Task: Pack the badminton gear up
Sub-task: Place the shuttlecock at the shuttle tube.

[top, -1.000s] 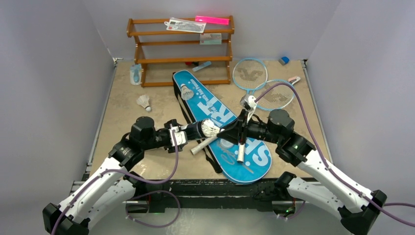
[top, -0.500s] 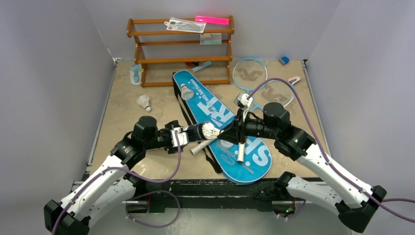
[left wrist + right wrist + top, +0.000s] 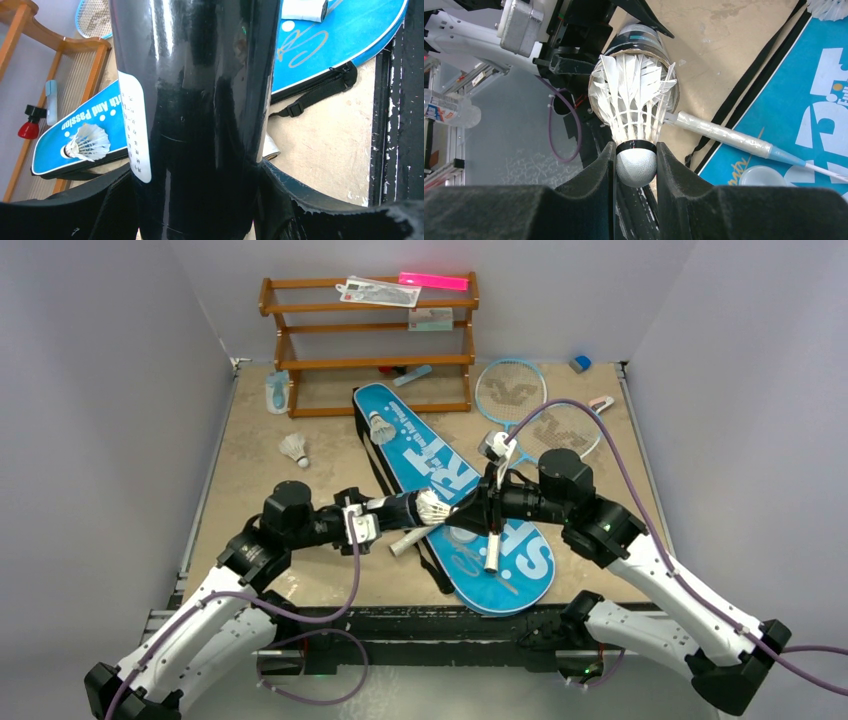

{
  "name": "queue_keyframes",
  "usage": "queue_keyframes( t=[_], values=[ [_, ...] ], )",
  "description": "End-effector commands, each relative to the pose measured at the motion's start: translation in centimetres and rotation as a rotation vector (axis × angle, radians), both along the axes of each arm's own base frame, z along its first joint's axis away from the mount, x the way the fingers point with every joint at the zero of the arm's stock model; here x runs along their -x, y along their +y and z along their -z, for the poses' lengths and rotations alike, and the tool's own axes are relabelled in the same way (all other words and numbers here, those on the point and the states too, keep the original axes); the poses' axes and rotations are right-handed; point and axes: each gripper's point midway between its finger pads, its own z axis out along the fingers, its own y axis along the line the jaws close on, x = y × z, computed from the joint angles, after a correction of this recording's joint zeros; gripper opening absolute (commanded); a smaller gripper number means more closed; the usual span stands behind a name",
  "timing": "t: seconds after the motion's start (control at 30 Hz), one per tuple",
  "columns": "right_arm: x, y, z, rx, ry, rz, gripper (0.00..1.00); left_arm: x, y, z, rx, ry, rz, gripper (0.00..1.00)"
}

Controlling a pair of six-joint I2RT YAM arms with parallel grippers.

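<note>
Tube [image 3: 400, 508]: black, glossy, held roughly level at the left edge of the bag [image 3: 525, 570], with the left gripper [image 3: 195, 200] clamped round it. Right gripper [image 3: 636, 167] pinches a shuttlecock [image 3: 634, 100] by its cork. White feathers sit at the tube mouth, ringed by the rim; depth unclear. Bag is blue and lies flat. Second shuttlecock [image 3: 378, 427] is on its far end; handles of both rackets [image 3: 510, 390] cross its near half, heads right of it. Third shuttlecock [image 3: 294, 448] is left of the bag.

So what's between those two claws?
A black tube, held by the left gripper, and a white shuttlecock pinched by the right gripper, shown in the top view.
</note>
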Motion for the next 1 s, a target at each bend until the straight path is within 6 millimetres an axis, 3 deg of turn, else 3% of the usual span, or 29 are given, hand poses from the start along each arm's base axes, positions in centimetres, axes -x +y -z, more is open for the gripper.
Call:
queue_keyframes(
  t=[0.0, 0.6, 0.97],
  values=[
    [0.9, -0.1, -0.5, 0.012, 0.028, -0.03, 0.02, -0.7, -1.0, -2.8, 0.075, -0.081, 0.03, 0.26],
    [1.8, -0.7, -1.2, -0.046, 0.035, -0.018, 0.05, -0.4, -1.3, -4.8, 0.171, -0.107, 0.04, 0.26],
    [1.1, -0.7, -0.6, 0.039, 0.021, -0.027, 0.05, -0.8, -1.0, -3.8, 0.125, -0.092, 0.028, 0.26]
  ],
)
